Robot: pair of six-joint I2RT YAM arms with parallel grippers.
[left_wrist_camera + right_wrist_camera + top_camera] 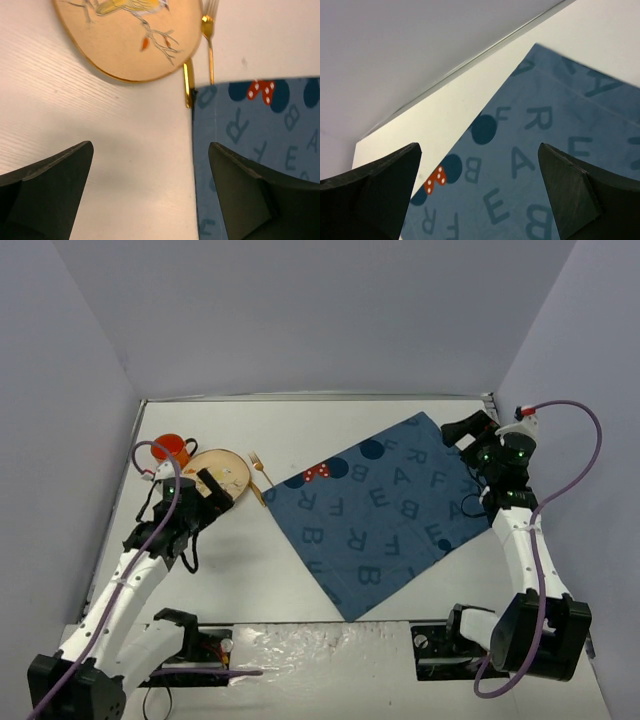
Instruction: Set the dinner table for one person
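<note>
The white dinner table (250,570) carries a blue letter-printed cloth (385,505) lying flat and skewed in the middle. A tan plate with a bird print (228,470) sits at the far left, with a gold fork (260,465) and a gold knife (254,492) beside it, near the cloth's left corner. An orange cup (170,448) stands behind the plate. My left gripper (215,490) is open and empty over the plate's near edge. My right gripper (468,428) is open and empty above the cloth's far right corner. The left wrist view shows plate (130,40), fork (209,35), knife (188,85) and cloth (255,130).
Grey walls enclose the table on the left, back and right. The table's metal-edged back rim (470,60) runs close behind the cloth (530,165) in the right wrist view. Both arm bases stand at the near edge.
</note>
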